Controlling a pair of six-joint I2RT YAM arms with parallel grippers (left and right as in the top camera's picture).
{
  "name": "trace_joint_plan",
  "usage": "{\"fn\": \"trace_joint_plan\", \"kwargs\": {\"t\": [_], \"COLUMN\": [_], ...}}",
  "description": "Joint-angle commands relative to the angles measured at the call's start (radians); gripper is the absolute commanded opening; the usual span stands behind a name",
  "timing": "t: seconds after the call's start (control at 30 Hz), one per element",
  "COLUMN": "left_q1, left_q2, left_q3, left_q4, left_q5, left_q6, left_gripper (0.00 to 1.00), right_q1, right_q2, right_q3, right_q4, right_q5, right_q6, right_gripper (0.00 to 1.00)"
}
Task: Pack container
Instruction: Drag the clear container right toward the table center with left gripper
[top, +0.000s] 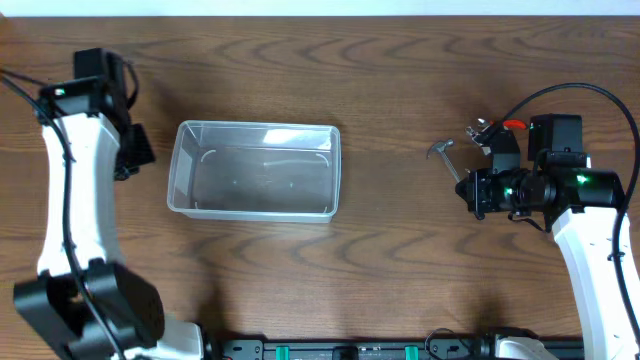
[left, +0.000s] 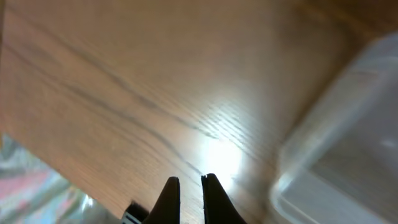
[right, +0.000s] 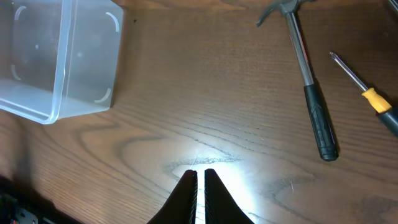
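The clear plastic container (top: 255, 170) stands empty left of the table's middle. It also shows in the left wrist view (left: 348, 143) and in the right wrist view (right: 56, 56). My left gripper (top: 138, 150) (left: 191, 180) is shut and empty over bare wood, just left of the container. My right gripper (top: 468, 190) (right: 200, 173) is shut and empty over bare wood, far right of the container. A hammer (top: 447, 158) (right: 308, 81) with a black grip lies just beyond it. A screwdriver (right: 367, 93) with a yellow and black handle lies beside the hammer.
A red-handled metal tool (top: 492, 129) lies by the right arm, partly hidden under it. The table's edge and the floor show at the lower left of the left wrist view (left: 37, 186).
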Motion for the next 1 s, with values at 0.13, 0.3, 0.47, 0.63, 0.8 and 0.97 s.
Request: {"fn": "trace_joint_plan", "kwargs": {"t": [0.13,0.3,0.47,0.63,0.8,0.97], "left_q1": [0.033,-0.016,-0.077,-0.15,-0.237,-0.315], "left_q2": [0.142,0.198,0.213,0.213,0.213,0.213], "left_q3": [-0.015,-0.015,-0.015,-0.015,-0.015,-0.015], "left_q4": [0.021,0.02,0.016,0.018,0.024,0.045], "left_q5": [0.196,0.294,0.348,0.406,0.421,0.42], "left_q6": [0.026,0.094,0.111,0.111,0.112,0.111], "left_gripper": [0.06,0.06,0.06,0.06,0.06,0.06], "right_q1": [-0.005,-0.005,-0.005,-0.005,-0.005,-0.006], "right_q2": [-0.003,-0.003,-0.003,-0.003,-0.003,-0.003], "right_q3": [0.018,0.018,0.018,0.018,0.018,0.018], "right_q4": [-0.002,-0.002,-0.001,0.0,0.0,0.0], "right_q5": [0.0,0.0,0.0,0.0,0.001,0.004], "right_q6": [-0.019,-0.019,-0.019,-0.019,-0.019,-0.019], "right_gripper": [0.08,0.08,0.08,0.08,0.08,0.08]}}
